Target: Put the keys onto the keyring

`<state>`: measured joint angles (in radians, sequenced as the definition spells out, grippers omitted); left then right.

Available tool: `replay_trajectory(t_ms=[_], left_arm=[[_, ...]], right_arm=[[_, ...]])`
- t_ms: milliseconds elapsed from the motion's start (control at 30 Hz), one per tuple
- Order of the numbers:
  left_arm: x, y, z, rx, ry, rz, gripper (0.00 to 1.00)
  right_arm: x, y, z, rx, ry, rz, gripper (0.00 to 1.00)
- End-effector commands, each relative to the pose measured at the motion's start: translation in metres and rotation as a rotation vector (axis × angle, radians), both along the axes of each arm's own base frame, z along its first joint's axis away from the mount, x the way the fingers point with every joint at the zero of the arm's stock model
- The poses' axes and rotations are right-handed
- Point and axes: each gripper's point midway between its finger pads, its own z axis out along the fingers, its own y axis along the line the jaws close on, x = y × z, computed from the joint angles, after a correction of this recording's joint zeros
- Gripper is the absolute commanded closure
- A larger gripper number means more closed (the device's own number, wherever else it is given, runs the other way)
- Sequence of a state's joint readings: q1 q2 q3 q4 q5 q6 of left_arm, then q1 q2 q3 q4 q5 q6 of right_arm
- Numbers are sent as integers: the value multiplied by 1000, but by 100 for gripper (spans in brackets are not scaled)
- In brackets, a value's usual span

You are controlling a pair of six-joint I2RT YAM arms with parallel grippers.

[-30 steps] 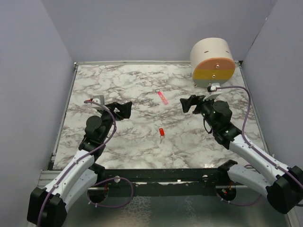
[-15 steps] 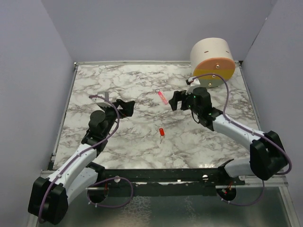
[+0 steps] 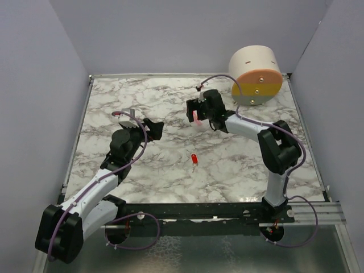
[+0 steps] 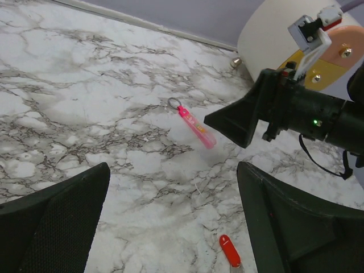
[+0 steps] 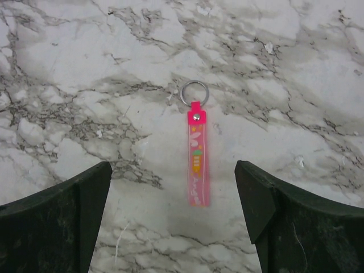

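Around: marble table (image 3: 142, 96); cream drum (image 3: 255, 73) w/ orange-yellow face at far R corner, just beyond my R gripper (image 5: 173, 170). In top view that gripper covers ring end of keyring (image 5: 197, 153).

Count: 1 key (image 3: 194, 160), 1 keyring, 1 drum, 2 grippers.

R gripper: jaws spread wide, empty, hovers over keyring. Pink strap lies flat on table btwn jaws, ring end pointing away.

L gripper (image 4: 170, 176): jaws spread, empty. Key on table ahead, nearer its R jaw, well apart from keyring.
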<state>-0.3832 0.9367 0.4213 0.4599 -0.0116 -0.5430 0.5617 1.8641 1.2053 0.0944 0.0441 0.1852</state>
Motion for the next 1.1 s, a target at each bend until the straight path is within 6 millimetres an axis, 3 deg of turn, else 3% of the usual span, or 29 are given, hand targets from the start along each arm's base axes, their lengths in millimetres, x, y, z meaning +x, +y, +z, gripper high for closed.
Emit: replay_trajectory(t_ms=[0, 167, 600, 1067], left_arm=[[2, -2, 22, 15, -67, -12, 5], [2, 1, 23, 33, -72, -2, 5], [2, 3, 18, 36, -59, 12, 5], [2, 6, 19, 37, -63, 24, 5]], right_arm=[[26, 5, -16, -102, 3, -20, 9], [36, 6, -37, -146, 39, -35, 14], [11, -11, -74, -182, 111, -46, 28], [-3, -25, -87, -202, 141, -86, 48]])
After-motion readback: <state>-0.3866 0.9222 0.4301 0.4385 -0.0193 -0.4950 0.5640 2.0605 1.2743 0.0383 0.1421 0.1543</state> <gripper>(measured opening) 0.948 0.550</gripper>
